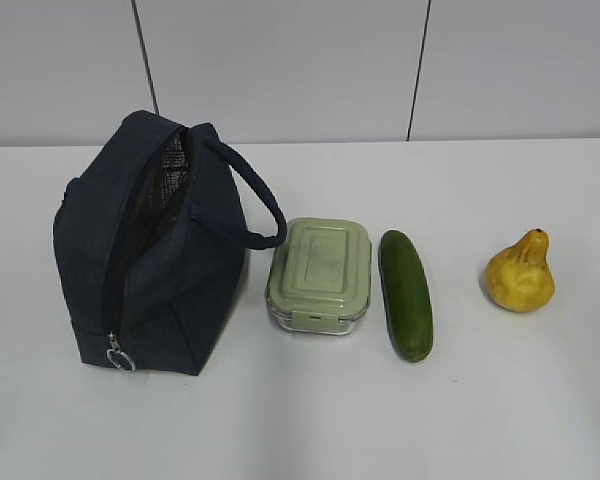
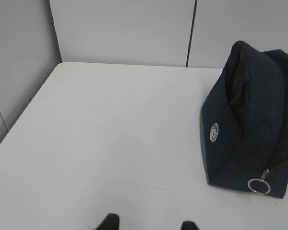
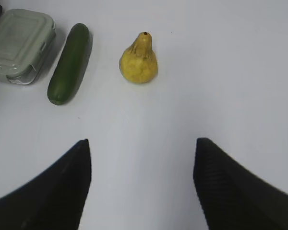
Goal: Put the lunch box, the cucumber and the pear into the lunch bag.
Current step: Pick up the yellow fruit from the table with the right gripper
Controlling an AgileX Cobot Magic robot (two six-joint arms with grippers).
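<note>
The navy lunch bag (image 1: 150, 250) stands at the left of the white table, its zip open along the top, its silver ring pull (image 1: 119, 358) at the near end. To its right lie the lunch box (image 1: 320, 272) with a sage-green lid, the cucumber (image 1: 406, 293) and the yellow pear (image 1: 521, 273). Neither gripper shows in the exterior view. My left gripper (image 2: 150, 224) is open and empty, well left of the bag (image 2: 249, 120). My right gripper (image 3: 141, 148) is open and empty, well short of the pear (image 3: 139, 60), cucumber (image 3: 69, 62) and lunch box (image 3: 19, 45).
The table (image 1: 480, 400) is white, with pale wall panels behind it. The bag's loop handle (image 1: 250, 195) arches toward the lunch box. In the left wrist view the table's left edge (image 2: 19, 117) meets a wall.
</note>
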